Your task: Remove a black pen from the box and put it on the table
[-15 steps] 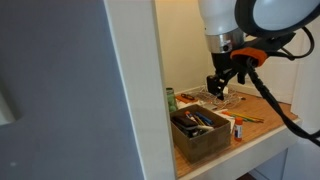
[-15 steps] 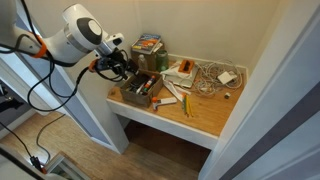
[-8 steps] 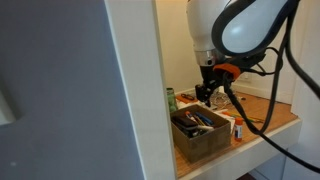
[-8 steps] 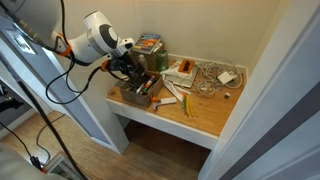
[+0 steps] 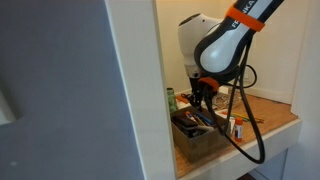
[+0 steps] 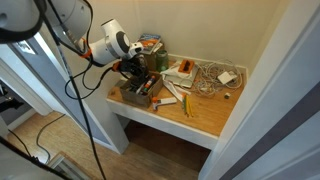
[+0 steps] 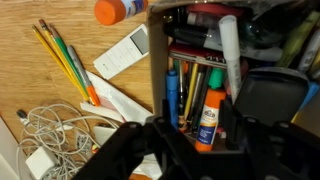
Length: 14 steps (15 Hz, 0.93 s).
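Note:
The dark brown-grey box is packed with pens, and it shows in both exterior views on the wooden table. Inside lie a blue pen, a white marker, an orange glue stick and a black pen across the far end. My gripper hangs just over the box. Its fingers stand apart on either side of the glue stick and the pens beside it, and I see nothing clamped.
Beside the box lie yellow pencils, a flat white device, an orange-capped tube and a tangle of white cable. Stacked books and a wire coil sit near the back wall. A white door frame stands close by.
The arm has swung across and come down over the box. The jaws, wide apart before, have narrowed around the box's contents.

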Motion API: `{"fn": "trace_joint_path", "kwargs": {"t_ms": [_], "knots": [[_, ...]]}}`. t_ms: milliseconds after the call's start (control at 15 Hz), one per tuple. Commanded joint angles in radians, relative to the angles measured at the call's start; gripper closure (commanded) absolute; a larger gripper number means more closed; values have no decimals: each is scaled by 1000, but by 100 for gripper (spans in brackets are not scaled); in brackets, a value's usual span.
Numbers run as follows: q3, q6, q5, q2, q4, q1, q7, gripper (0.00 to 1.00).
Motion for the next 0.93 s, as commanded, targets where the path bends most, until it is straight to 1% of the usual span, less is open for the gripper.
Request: {"fn": "trace_joint_path", "kwargs": {"t_ms": [0, 133, 200, 333, 467, 600, 667, 733, 800, 867], "knots": [[-54, 10, 33, 82, 86, 43, -16, 42], [-74, 9, 35, 112, 111, 56, -14, 40], [-83, 6, 36, 128, 123, 62, -15, 43], [-97, 6, 43, 155, 139, 72, -19, 45], [-110, 0, 45, 176, 153, 84, -16, 51], [-124, -1, 46, 198, 165, 94, -16, 62], [-129, 1, 48, 207, 171, 98, -16, 59], [-133, 1, 50, 213, 174, 101, -18, 63], [-136, 1, 52, 221, 181, 104, -21, 62], [-140, 0, 54, 228, 186, 107, -23, 66]]}}
